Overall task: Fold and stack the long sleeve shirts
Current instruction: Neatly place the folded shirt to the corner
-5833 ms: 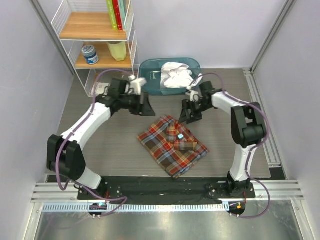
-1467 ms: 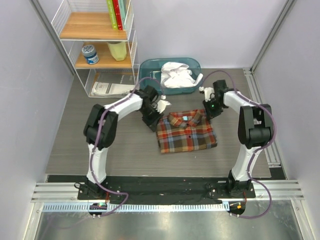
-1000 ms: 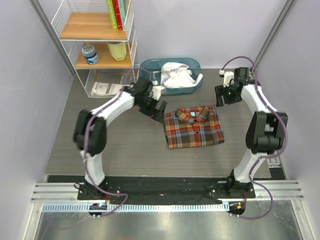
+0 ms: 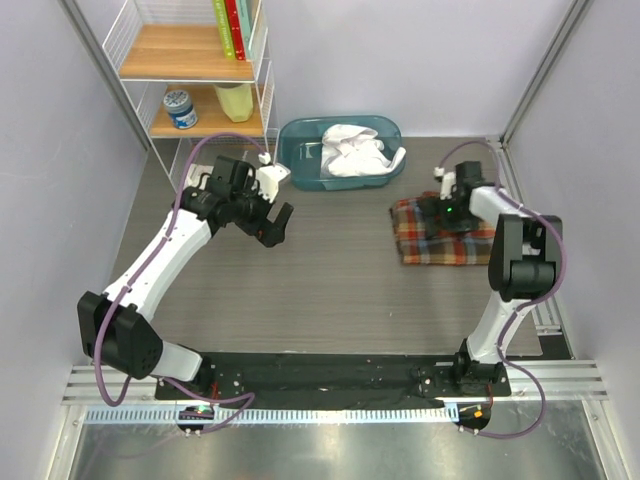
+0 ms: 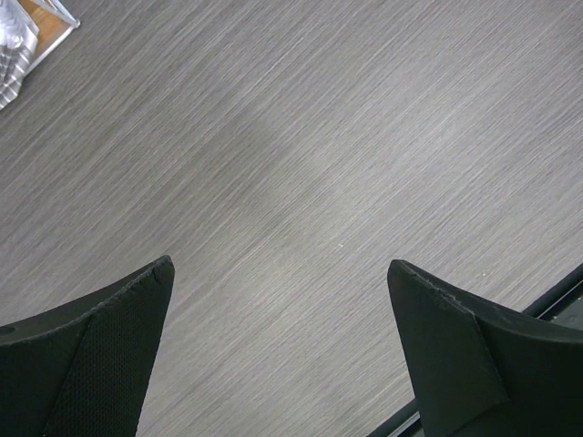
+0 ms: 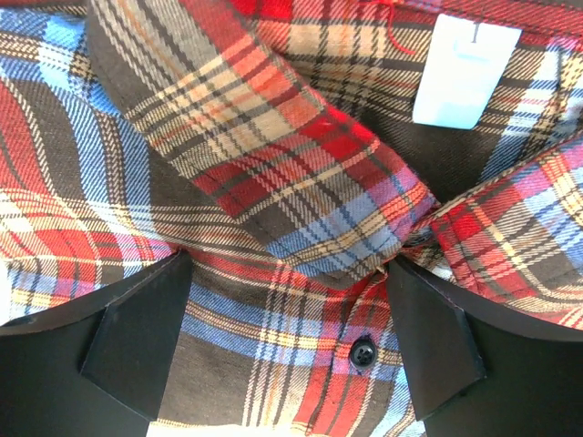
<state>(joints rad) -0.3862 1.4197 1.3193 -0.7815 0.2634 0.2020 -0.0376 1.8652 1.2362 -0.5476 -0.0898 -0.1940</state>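
Observation:
The plaid long sleeve shirt [image 4: 440, 243] lies folded on the table's right side. My right gripper [image 4: 446, 212] is over its collar end, open. In the right wrist view the fingers [image 6: 137, 332] stand wide apart with the plaid collar [image 6: 301, 173], a black button [image 6: 363, 353] and a white label [image 6: 460, 77] between them; nothing is pinched. The white long sleeve shirt [image 4: 352, 150] lies crumpled in the teal bin [image 4: 296, 155] at the back. My left gripper [image 4: 272, 228] is open and empty over bare table left of centre, and its wrist view [image 5: 278, 273] shows mostly the grey table.
A white wire shelf [image 4: 195, 75] stands at the back left with books, a tin and a yellow container; papers [image 4: 215, 178] lie under it. A metal rail [image 4: 525, 235] runs along the table's right edge, close to the plaid shirt.
The folded plaid shirt has shifted from the table's middle to the right side. My right gripper has come down onto its collar end. My left arm has drawn back to the left.

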